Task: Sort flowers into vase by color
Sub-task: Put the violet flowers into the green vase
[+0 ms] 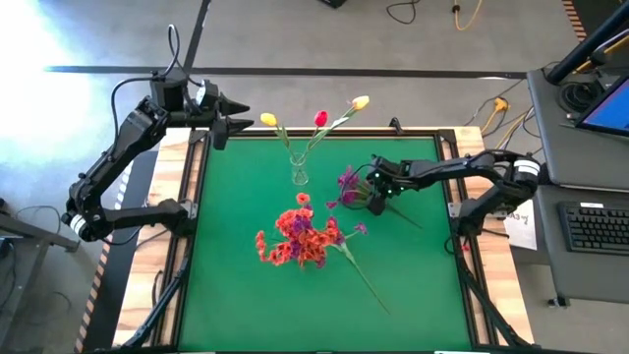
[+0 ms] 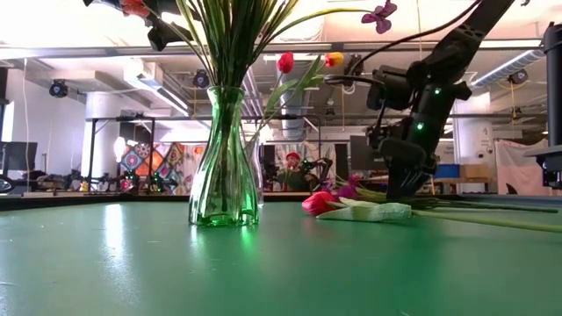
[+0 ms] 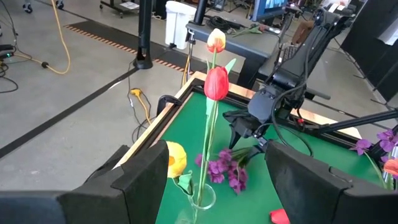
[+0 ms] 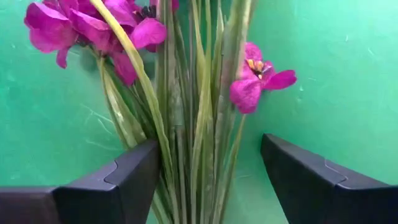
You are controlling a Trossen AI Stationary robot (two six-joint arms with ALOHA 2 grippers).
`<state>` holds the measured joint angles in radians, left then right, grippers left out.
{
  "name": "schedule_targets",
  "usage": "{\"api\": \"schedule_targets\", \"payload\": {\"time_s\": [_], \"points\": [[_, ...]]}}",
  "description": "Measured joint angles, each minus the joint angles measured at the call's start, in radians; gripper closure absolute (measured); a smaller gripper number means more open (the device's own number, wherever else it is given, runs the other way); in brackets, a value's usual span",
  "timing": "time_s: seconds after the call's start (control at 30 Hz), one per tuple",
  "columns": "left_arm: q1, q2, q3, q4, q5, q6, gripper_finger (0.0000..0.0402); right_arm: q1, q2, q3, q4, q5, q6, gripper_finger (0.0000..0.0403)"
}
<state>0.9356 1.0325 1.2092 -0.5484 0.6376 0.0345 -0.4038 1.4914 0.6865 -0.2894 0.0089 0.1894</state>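
Observation:
The clear glass vase [image 1: 299, 176] stands on the far middle of the green mat. It holds a yellow tulip [image 1: 267, 119], a red tulip [image 1: 320, 119] and a pale yellow-pink tulip [image 1: 361, 101]. A purple spray [image 1: 348, 184] lies on the mat to the right of the vase. My right gripper [image 4: 208, 142] points down over its stems [image 4: 186, 124], open, one finger on either side of the bundle. A green-tinted glass vase of orange-red and purple sprays [image 1: 298, 236] stands in the mat's middle. My left gripper [image 1: 236, 116] hangs open above the far left corner, facing the vase [image 3: 202, 199].
A pink-red tulip head [image 2: 320, 204] lies on the mat beside the purple spray in the low view. A long green stem [image 1: 369, 285] runs from beside the green-tinted vase toward the near right. The wooden frame [image 1: 470, 246] borders the mat; a desk with a keyboard [image 1: 595, 226] stands to the right.

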Motion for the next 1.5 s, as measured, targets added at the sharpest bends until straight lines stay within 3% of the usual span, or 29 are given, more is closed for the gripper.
{"api": "schedule_targets", "payload": {"time_s": [0.33,0.7,0.9,1.0,1.13,1.27,1.5], "points": [[-0.001,0.0,0.0,0.0,0.0,0.0,0.0147,-0.003,-0.066,-0.006,0.007,-0.001,0.019,0.0176],[-0.001,-0.001,0.029,-0.051,-0.002,0.001,0.0147,-0.007,-0.184,-0.005,-0.095,0.01,0.038,0.01],[-0.029,-0.055,0.102,-0.259,-0.183,0.04,0.0147,0.001,-0.164,-0.031,-0.113,0.008,0.054,0.0079],[-0.063,-0.116,0.07,-0.259,-0.193,0.034,0.0147,0.004,-0.129,-0.051,-0.073,0.01,0.045,0.0079],[-0.133,-0.22,-0.018,-0.172,-0.192,-0.004,0.0147,0.005,-0.095,-0.054,-0.057,0.015,0.034,0.008],[-0.23,-0.316,-0.163,0.023,-0.19,-0.059,0.0147,0.005,-0.084,-0.053,-0.038,0.022,0.034,0.008],[-0.398,-0.369,-0.376,0.282,-0.2,-0.095,0.0147,0.004,-0.082,-0.054,-0.009,0.025,0.029,0.0097]]}}
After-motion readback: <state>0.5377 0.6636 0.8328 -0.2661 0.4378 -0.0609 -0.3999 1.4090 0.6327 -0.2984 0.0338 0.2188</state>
